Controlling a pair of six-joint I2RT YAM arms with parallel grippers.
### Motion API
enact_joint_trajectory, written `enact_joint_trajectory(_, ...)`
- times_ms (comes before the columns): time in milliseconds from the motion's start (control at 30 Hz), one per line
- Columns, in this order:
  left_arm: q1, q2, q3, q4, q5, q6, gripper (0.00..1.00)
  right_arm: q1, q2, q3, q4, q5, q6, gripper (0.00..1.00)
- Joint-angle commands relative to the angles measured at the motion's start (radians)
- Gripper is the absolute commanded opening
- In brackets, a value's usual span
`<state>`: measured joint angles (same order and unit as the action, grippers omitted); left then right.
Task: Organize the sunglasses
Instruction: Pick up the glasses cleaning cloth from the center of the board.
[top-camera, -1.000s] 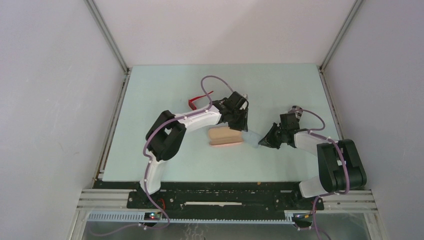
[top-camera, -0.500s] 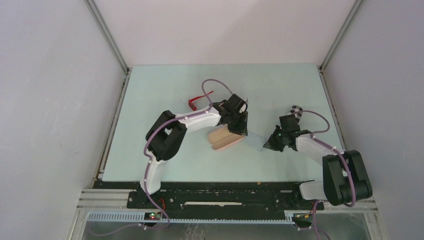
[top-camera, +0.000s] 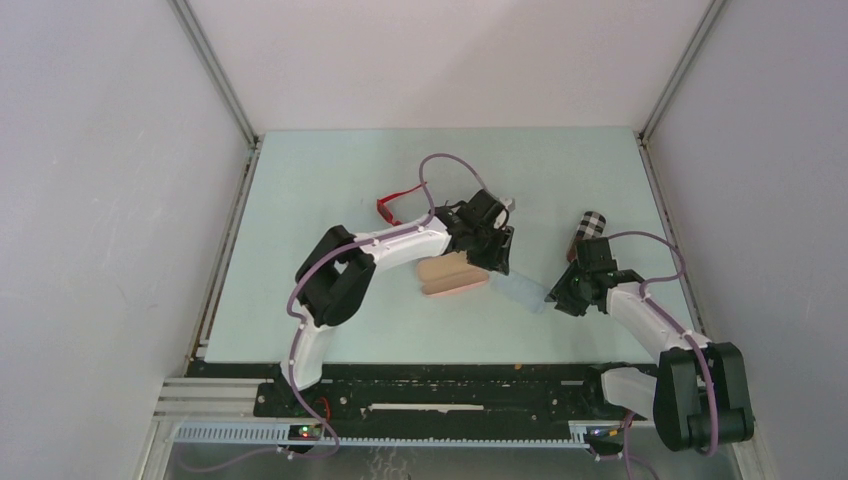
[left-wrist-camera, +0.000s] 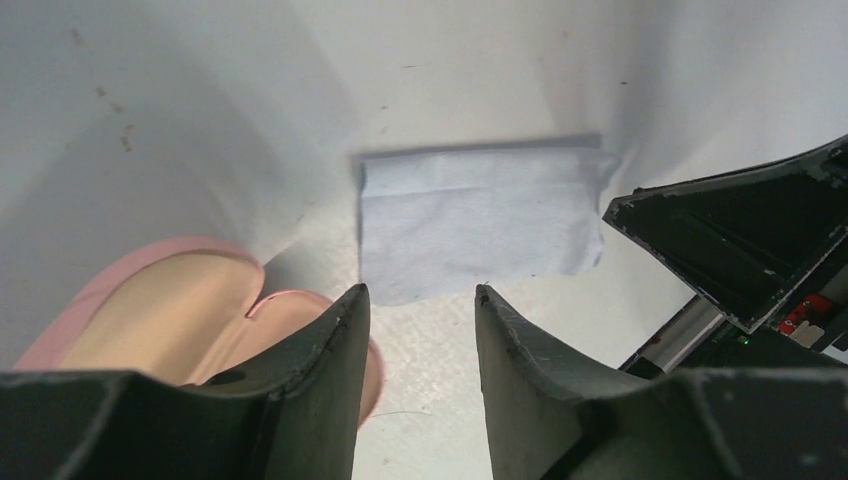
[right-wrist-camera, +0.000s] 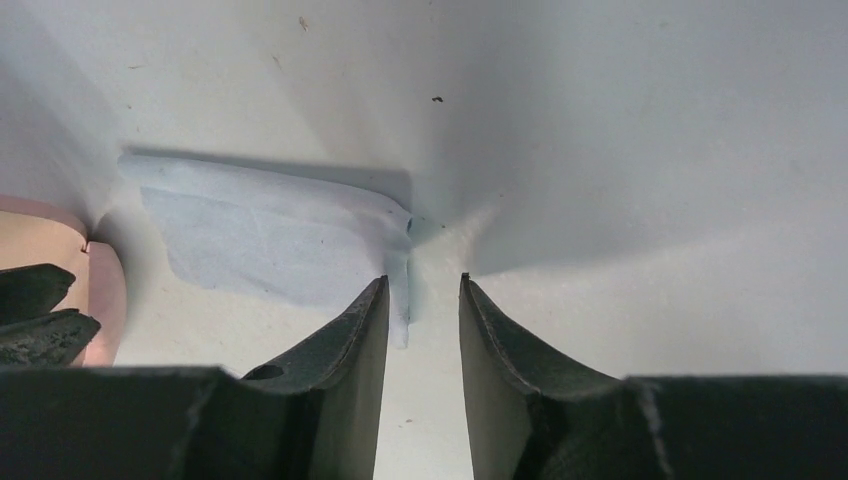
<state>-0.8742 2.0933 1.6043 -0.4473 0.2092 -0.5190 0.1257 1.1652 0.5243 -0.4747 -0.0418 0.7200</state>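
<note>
Left pincer (left-wrist-camera: 418, 295) and right pincer (right-wrist-camera: 423, 285) both stand parted, gripping nothing (pale blue cloth (top-camera: 520, 292) lies between them, mid-frame); pale green bench (top-camera: 330, 170), white walls (top-camera: 100, 200) around.

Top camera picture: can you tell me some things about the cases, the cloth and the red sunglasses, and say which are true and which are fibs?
1. The pink case is open. True.
2. The red sunglasses are inside the pink case. False: they lie on the table, apart from the case.
3. The cloth lies flat on the table. True.
4. The right gripper is squeezing the cloth. False: its jaws stand apart with nothing gripped.
5. The plaid case sits left of the pink case. False: it sits to the right.
</note>
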Motion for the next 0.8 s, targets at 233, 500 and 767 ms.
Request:
enact_joint_trajectory(233,-0.049,0.022,0.121,-0.014,-0.085,0.101,0.51,-0.021,-0.062,0.0,-0.037,0.008,0.012,0.4)
enact_joint_trajectory(500,-0.044,0.098,0.16,-0.042,-0.145,0.067,0.54,-0.022,-0.059,0.0,-0.03,-0.001,0.014,0.4)
enact_joint_trajectory(767,-0.043,0.152,0.176,-0.047,-0.075,0.029,0.51,-0.023,-0.055,0.0,-0.026,-0.007,0.014,0.39)
